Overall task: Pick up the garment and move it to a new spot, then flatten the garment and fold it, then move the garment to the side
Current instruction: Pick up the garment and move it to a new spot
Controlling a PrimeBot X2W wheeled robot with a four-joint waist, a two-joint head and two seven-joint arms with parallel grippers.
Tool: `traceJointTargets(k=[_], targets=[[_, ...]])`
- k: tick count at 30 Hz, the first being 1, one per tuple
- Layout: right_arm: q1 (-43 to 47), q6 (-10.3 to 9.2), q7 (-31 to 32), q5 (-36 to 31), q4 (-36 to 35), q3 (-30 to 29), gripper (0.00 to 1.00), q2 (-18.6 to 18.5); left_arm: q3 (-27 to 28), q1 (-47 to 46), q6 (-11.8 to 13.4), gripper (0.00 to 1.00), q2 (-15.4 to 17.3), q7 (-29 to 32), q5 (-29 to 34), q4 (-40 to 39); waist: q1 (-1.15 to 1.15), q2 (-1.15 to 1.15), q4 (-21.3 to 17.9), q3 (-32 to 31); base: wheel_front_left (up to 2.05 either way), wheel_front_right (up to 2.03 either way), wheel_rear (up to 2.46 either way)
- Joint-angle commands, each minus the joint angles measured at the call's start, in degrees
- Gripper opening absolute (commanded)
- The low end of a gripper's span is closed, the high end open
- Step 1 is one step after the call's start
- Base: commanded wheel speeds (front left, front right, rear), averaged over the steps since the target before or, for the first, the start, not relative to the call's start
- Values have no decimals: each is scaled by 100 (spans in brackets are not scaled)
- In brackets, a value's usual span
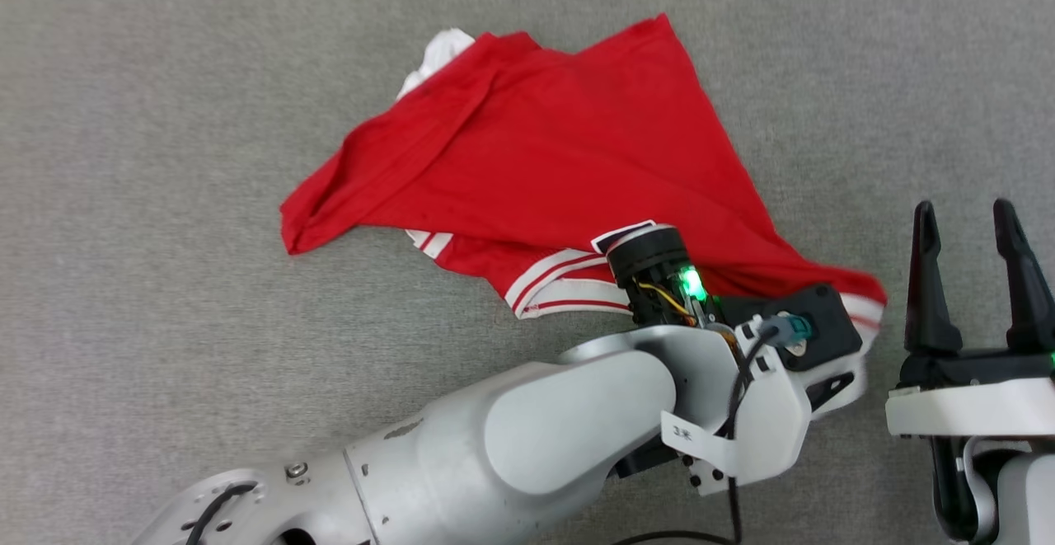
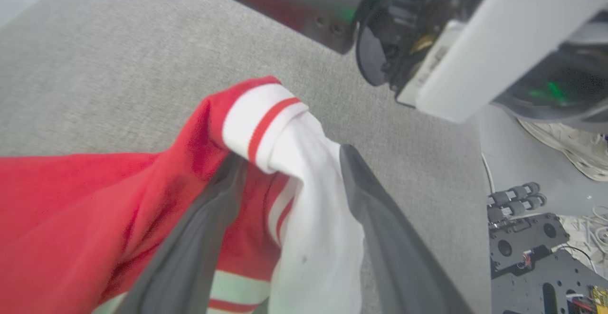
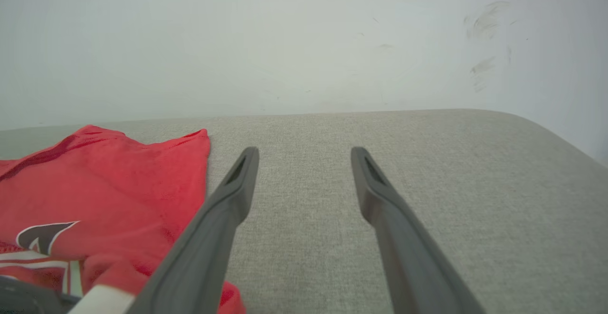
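**Garment** (image 1: pixel 536 149): one, red with white sleeves. It lies on the desk (image 1: pixel 165 75) in a rumpled, roughly triangular heap, with the body doubled over itself and striped trim showing at the near edge. Most of it spreads away from the left hand, and one sleeve (image 2: pixel 304 200) reaches back to that hand. It sits to the left of the right hand and just beside its left finger.

**Left hand** (image 2: pixel 292 155): fingers spread wide, not clamped. The white sleeve and its striped cuff lie loose between the fingers and drape over the left one. It is low over the desk at the garment's near corner.

**Right hand** (image 1: pixel 963 207): fingers wide apart and holding nothing, with bare desk between and beyond them. It is near the left hand, to its right.

**Task status, as judged:**
- Pick-up and move to a new spot: possibly finished, since the cloth rests on the desk with neither hand gripping it. Whether this is the new spot cannot be told.
- Flatten: not done; folds and overlaps are plain to see.
- Fold: not done.
- Move to the side: not done.

**Next need:** probably a fresh hold on the corners or sleeves to spread the cloth out.
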Motion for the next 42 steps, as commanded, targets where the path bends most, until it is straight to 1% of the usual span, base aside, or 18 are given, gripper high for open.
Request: traceJointTargets(k=[1,4,7,11,15,19,22,26,29,33,36,40,42], targets=[[98,-4,-14,9,28,-2,100,12,10,-65,-3,100,-19,-252,-50,38,0,0,103,-247,0,0,0],[250,-4,-14,36,87,-15,100,11,26,-170,-3,100,-17,-1048,-221,243,0,0,208,-564,0,0,0],[398,-4,-14,46,128,-20,100,12,181,-193,18,100,-18,-1685,-311,510,0,0,321,-871,0,0,0],[583,-4,-14,64,177,-7,100,11,464,-37,287,100,-11,-2369,-299,832,0,0,451,-1226,0,0,0],[752,-4,-14,71,224,-1,100,13,815,208,659,100,194,-2762,-275,999,0,0,548,-1515,0,0,0],[875,-4,-14,70,265,20,100,12,1287,600,1104,100,530,-2883,-164,902,0,0,614,-1758,0,0,0],[968,-4,-14,76,277,2,100,11,1863,1069,1428,100,842,-2895,68,472,0,0,664,-1906,0,0,0],[1099,-4,-14,92,272,-23,100,11,2605,1865,1794,100,1233,-2891,458,-103,0,0,732,-2089,0,0,0],[1175,-4,-14,118,262,-11,100,11,3142,2487,1989,100,1469,-2886,737,-469,0,0,764,-2180,0,0,0],[1272,-4,-14,148,269,29,100,11,3826,3207,2176,100,1646,-2886,1035,-823,0,0,791,-2280,0,0,0],[1323,-4,-14,162,296,69,100,11,4315,3734,2221,100,1675,-2887,1207,-1023,0,0,779,-2351,0,0,0],[1339,-4,-14,189,283,128,100,11,4887,4367,2113,100,1578,-2887,1429,-1204,0,0,709,-2419,0,0,0],[1348,-4,-14,202,281,158,100,10,5163,4642,2030,100,1464,-2887,1567,-1312,0,0,668,-2444,0,0,0]])
